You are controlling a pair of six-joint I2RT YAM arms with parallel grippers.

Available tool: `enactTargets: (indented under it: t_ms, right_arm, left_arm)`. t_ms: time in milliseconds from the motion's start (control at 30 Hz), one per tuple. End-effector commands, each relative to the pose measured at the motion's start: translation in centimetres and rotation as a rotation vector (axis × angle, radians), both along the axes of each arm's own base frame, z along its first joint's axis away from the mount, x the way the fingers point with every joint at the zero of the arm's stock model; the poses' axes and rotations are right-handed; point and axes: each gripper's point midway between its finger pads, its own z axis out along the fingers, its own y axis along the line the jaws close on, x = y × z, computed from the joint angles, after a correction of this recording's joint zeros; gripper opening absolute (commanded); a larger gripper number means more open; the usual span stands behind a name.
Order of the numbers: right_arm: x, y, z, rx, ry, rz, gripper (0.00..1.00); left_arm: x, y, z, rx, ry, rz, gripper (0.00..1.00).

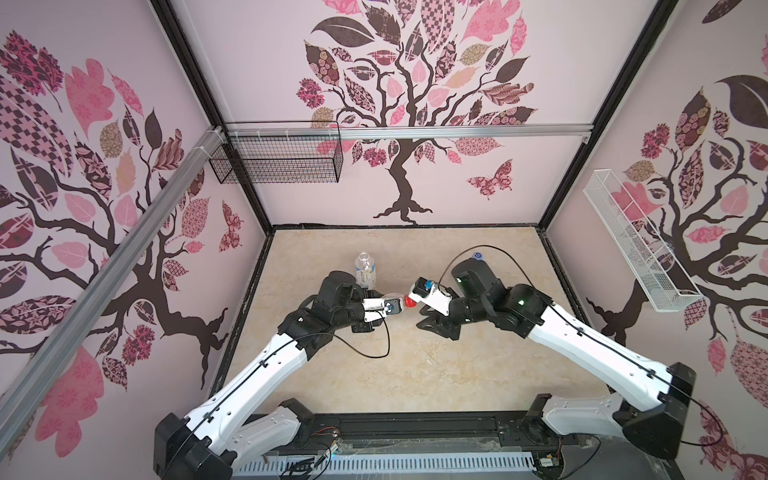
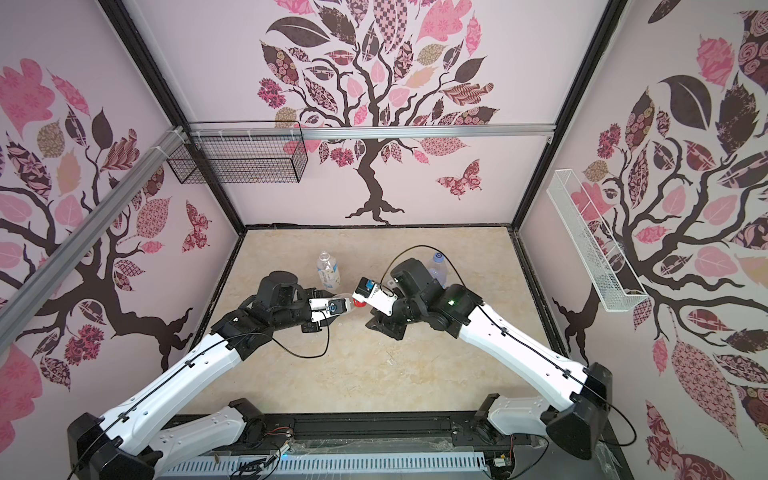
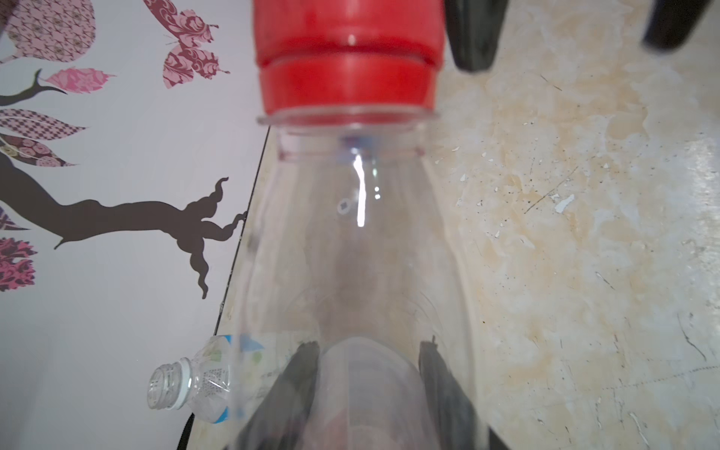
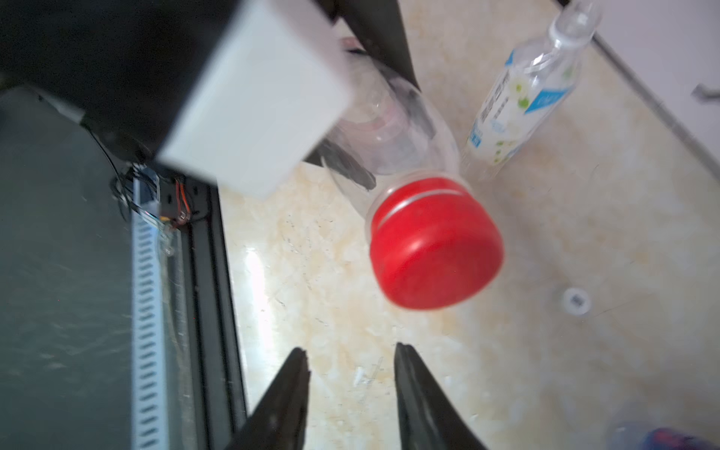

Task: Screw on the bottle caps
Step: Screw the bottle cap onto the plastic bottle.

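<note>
- Left pincer (image 1: 394,308) in both top views: pinching the clear bottle (image 1: 400,303) sideways, red cap (image 1: 410,303) on its neck.
- Left wrist view: fingers (image 3: 302,374) tight on both sides of the bottle; tall bottle (image 3: 210,383) with open mouth close by.
- Right wrist view: right pincer (image 4: 350,350) spread apart, near the red cap, not touching it; white cap (image 4: 576,300) on the table (image 4: 311,272).
</note>
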Motion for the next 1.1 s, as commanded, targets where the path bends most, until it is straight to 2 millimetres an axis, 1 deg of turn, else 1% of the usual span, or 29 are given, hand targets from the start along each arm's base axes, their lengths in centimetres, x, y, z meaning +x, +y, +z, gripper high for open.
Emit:
enactTargets:
  t_ms: [0, 100, 233, 300, 400, 567, 700, 800, 900, 967, 1000, 1067]
  right_arm:
    - [0.7, -0.8, 2.3, -0.048, -0.316, 0.129, 0.55]
    - [0.7, -0.3, 3.1, -0.056, -0.412, 0.219, 0.56]
    - [1.0, 1.5, 3.8, -0.045, -0.543, 0.311, 0.57]
    - [0.9, 2.2, 4.3, -0.026, -0.559, 0.345, 0.57]
    - [0.6, 2.9, 4.4, -0.026, -0.583, 0.405, 0.55]
    - [-0.2, 3.2, 4.4, -0.026, -0.577, 0.465, 0.5]
    - [-0.7, 3.2, 4.0, -0.037, -0.552, 0.504, 0.41]
    - [-0.9, 3.3, 3.7, -0.045, -0.526, 0.512, 0.28]
    - [-0.4, 3.5, 3.0, -0.06, -0.474, 0.484, 0.15]
    - [0.2, 3.7, 2.7, -0.067, -0.436, 0.432, 0.04]
    - [0.7, 3.8, 2.7, -0.061, -0.415, 0.389, 0.0]
    - [1.9, 4.2, 3.0, -0.023, -0.337, 0.268, 0.0]
  left_arm:
    - [-1.5, -0.6, 0.1, -0.004, 0.059, -0.081, 0.44]
    - [-2.1, -1.3, 0.6, -0.037, 0.082, -0.122, 0.44]
    - [-2.5, -1.8, 1.0, -0.058, 0.105, -0.151, 0.44]
    - [-2.7, -1.8, 0.8, -0.055, 0.115, -0.152, 0.44]
    - [-2.8, -1.8, 0.8, -0.056, 0.119, -0.152, 0.44]
    - [-2.9, -1.8, 0.6, -0.059, 0.133, -0.149, 0.44]
    - [-2.9, -1.9, 0.5, -0.066, 0.141, -0.152, 0.44]
    - [-2.9, -2.0, 0.6, -0.068, 0.14, -0.155, 0.44]
    - [-2.9, -2.1, 0.8, -0.074, 0.139, -0.163, 0.44]
    - [-3.1, -2.3, 1.5, -0.097, 0.125, -0.169, 0.44]
    - [-3.0, -2.4, 1.9, -0.109, 0.108, -0.168, 0.44]
    - [-2.7, -2.6, 3.0, -0.143, 0.053, -0.164, 0.44]
